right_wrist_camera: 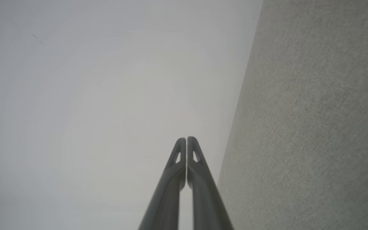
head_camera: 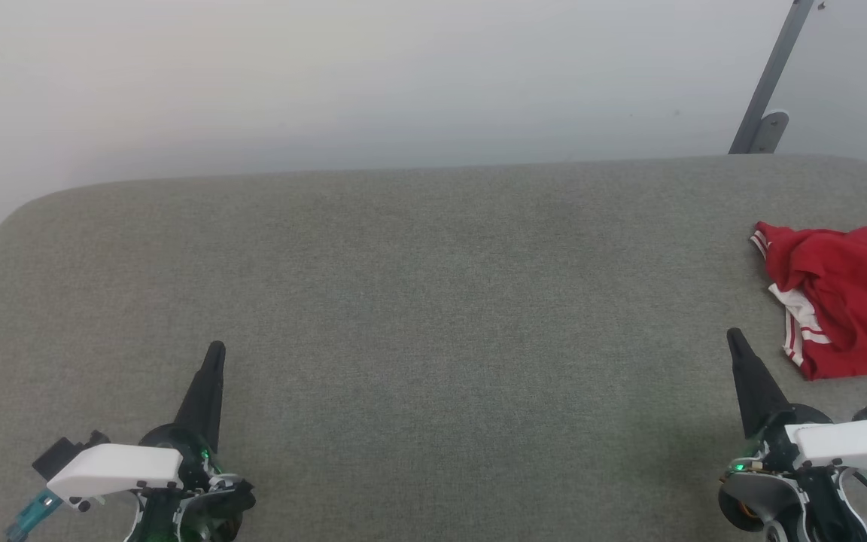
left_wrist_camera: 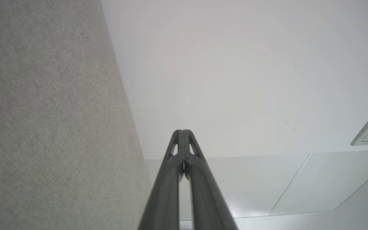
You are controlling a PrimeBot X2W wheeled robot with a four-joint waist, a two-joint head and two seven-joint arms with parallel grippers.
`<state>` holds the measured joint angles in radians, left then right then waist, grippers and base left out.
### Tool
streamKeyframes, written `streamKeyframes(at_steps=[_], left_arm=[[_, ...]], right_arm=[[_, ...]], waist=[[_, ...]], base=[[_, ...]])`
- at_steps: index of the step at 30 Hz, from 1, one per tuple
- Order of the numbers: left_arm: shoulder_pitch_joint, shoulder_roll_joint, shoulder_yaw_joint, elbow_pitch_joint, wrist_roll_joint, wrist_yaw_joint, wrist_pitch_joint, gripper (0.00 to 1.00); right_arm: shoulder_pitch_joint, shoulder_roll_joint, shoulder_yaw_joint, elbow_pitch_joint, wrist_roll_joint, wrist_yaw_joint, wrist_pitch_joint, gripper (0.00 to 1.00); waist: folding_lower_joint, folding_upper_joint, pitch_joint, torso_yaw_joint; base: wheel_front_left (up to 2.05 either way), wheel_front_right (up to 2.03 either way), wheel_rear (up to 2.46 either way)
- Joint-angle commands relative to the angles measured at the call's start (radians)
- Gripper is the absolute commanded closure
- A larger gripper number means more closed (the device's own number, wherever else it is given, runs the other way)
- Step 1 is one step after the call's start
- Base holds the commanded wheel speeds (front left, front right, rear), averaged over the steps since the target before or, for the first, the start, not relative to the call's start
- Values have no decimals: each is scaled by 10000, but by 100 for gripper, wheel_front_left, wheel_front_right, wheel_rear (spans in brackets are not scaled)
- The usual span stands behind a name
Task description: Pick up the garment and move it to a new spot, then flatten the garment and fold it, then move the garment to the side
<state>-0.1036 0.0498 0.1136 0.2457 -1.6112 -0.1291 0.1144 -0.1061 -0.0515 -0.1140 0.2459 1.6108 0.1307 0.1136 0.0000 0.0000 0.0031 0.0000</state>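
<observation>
Left gripper (head_camera: 215,354): it sits low at the near-left of the padded surface (head_camera: 433,301). The fingers point away from the robot toward the wall (head_camera: 328,75). The left wrist view shows the two dark fingers pressed together with nothing between them. The forearm lies level, close above the grey cloth and apart from it.

Centre: a broad span of grey cloth lies between the two arms. Judged from this layout, the arms are parked at the near edge so that this span is free for spreading and folding.

Right gripper (head_camera: 734,339): it mirrors the left at the near-right, with the fingers closed tip to tip and gripping nothing. The tip is near the garment (head_camera: 847,301) but not touching it.

Garment: it lies at the far right of the surface and is cut off by the edge of the view. The red body is bunched, with striped trim and a white sleeve showing at its left border. The visible part shows no neat fold. This position fits a garment waiting to be picked up. It also fits one set aside, so the stage cannot be settled. A grey bracket (head_camera: 768,98) stands behind it on the wall.
</observation>
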Motion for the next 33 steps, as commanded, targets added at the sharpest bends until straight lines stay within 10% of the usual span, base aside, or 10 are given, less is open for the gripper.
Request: streamKeyframes(at_steps=[1,33], left_arm=[[-108,-20,4,-8,-31,-29,31,100],[-108,-22,4,-9,-33,-29,29,100]], right_arm=[[-46,39,-8,-25,40,0,30,100],[-45,37,-9,-25,41,0,29,100]], waist=[[0,0,0,0],[0,0,0,0]], base=[[0,0,0],[0,0,0]])
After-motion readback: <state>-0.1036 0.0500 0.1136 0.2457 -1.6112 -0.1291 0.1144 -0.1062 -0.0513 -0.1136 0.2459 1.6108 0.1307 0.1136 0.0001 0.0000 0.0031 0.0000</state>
